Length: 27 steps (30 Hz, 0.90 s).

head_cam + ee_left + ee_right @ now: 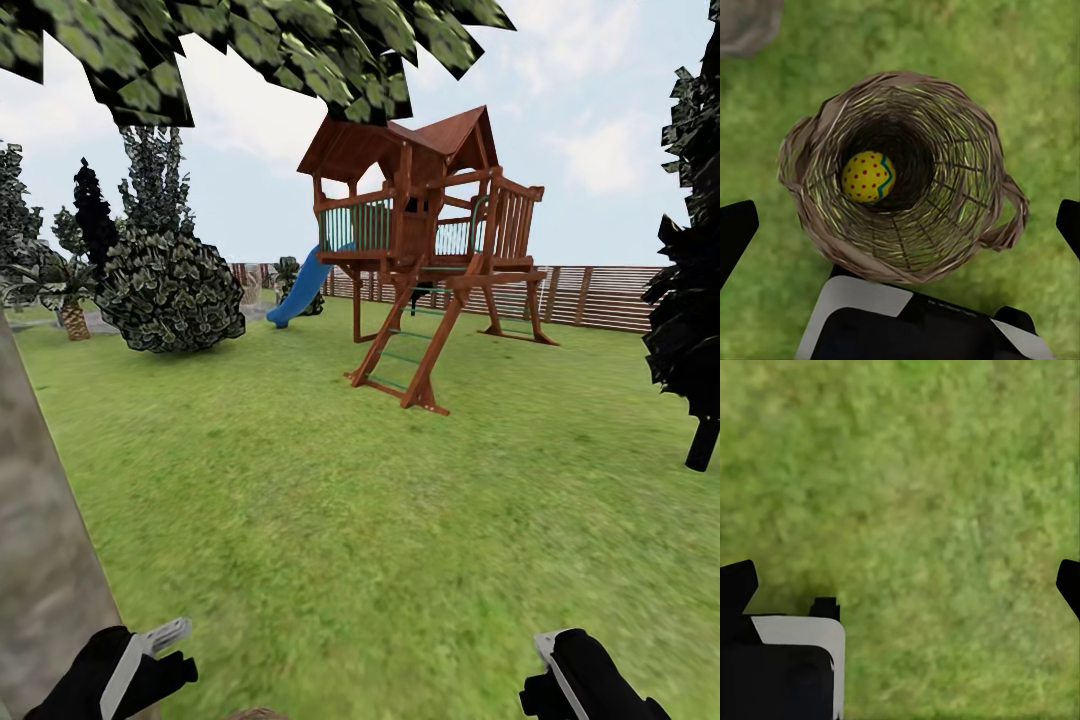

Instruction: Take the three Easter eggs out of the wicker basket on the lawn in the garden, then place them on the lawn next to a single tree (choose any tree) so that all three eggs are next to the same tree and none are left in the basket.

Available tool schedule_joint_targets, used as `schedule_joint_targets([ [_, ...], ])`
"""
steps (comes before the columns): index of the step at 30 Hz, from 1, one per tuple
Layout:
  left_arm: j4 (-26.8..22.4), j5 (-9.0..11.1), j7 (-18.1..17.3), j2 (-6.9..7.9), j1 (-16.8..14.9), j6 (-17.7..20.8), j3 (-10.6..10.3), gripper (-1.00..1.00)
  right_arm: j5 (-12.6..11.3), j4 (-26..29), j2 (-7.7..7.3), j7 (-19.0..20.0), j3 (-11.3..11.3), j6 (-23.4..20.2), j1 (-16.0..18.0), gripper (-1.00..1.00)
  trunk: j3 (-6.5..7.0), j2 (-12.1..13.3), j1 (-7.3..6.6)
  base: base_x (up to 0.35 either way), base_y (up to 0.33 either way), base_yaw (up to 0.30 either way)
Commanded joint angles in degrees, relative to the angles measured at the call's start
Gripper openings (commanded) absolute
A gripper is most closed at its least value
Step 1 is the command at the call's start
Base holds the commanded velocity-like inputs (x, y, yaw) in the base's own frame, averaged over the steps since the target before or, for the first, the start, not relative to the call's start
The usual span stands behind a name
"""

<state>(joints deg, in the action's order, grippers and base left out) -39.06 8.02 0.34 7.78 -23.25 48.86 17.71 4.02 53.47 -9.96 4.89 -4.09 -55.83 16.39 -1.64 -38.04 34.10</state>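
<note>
Landmark = the small round brown woven-twig wicker basket (900,176), sitting on the patchy green lawn (1035,67). The left wrist view looks straight down into it. One yellow Easter egg with red dots and a blue zigzag (868,177) lies at the bottom of the basket, off-centre, against the wall opposite the thin arched handle (1014,214). No other egg visible inside; one seems left to pull, as a judgement.

Left gripper (900,225) hangs above the basket, jaws spread wide, black fingertips (735,229) outside the basket rim on both sides, nothing held. Right gripper (900,585) is over bare grass away from the basket, jaws also spread, empty.

A thick mottled grey-brown tree trunk (45,540) stands close to the basket; its grey base shows in the left wrist view just past the rim. The wooden play tower with blue slide (420,250) is well apart from the basket, by the slatted fence.

Step in hand, judged: reach in for the egg. To do well:
- shift the gripper over the egg, not the basket centre
- narrow the jaws before descent so the fingers clear the rim
- keep away from the handle side
- go straight down, close gently around the egg's middle; it's round and could roll
- lift vertically so the basket isn't dragged or tipped.
</note>
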Motion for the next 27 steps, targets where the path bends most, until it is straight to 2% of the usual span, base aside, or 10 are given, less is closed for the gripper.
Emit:
schedule_joint_targets([
  [1, -0.1, 0.2, 0.0, -0.01, 0.0, 0.3, 0.1, 1.0, 0.5, 0.1, -0.06, 0.5, -0.1, -0.2, 0.0, 1.0, -0.3, -0.5, 0.25, 0.0, 0.0, 0.0],
  [12, -0.1, 0.2, 0.0, 0.05, 0.0, 0.5, 0.0, 1.0, 0.4, 0.1, -0.13, 0.6, 0.0, -0.1, 0.0, 1.0, -2.27, -4.9, 2.66, 0.0, 0.0, 0.0],
  [15, -0.1, 0.2, 0.0, 0.05, 0.0, 0.5, 0.0, 1.0, 0.0, 0.2, -1.31, 0.7, 0.4, 1.2, 0.0, 1.0, -2.81, -6.1, 3.32, 0.0, 0.0, 0.0],
  [17, -0.1, 0.2, 0.0, 0.04, 0.0, 0.5, 0.1, 1.0, -1.1, 3.0, -2.67, 1.0, 2.9, 5.5, 0.0, 1.0, -3.17, -6.9, 3.76, 0.0, 0.0, 0.0],
  [19, -0.1, 0.2, 0.1, 0.04, 0.0, 0.4, 0.1, 1.0, -1.8, 6.3, -2.95, 1.0, 4.5, 7.1, 0.2, 1.0, -3.53, -7.7, 4.2, 0.0, 0.0, 0.0],
  [21, -0.1, 0.2, 0.1, 0.04, 0.0, 0.4, 0.1, 1.0, -2.1, 8.6, -2.85, 1.0, 5.1, 7.6, 1.6, 1.0, -3.89, -8.5, 4.64, 0.0, 0.0, 0.0],
  [23, -0.1, 0.2, 0.1, 0.04, 0.0, 0.4, 0.1, 1.0, -2.2, 9.3, -2.38, 0.9, 5.4, 6.9, 5.5, 1.0, -4.25, -9.3, 5.08, 0.0, 0.0, 0.0],
  [27, -0.1, 0.2, 0.2, 0.11, 0.0, 0.4, 0.0, 1.0, -1.8, 7.0, -1.84, 0.7, 5.4, 6.4, 10.5, 1.0, -4.97, -10.9, 5.96, 0.0, 0.0, 0.0],
])
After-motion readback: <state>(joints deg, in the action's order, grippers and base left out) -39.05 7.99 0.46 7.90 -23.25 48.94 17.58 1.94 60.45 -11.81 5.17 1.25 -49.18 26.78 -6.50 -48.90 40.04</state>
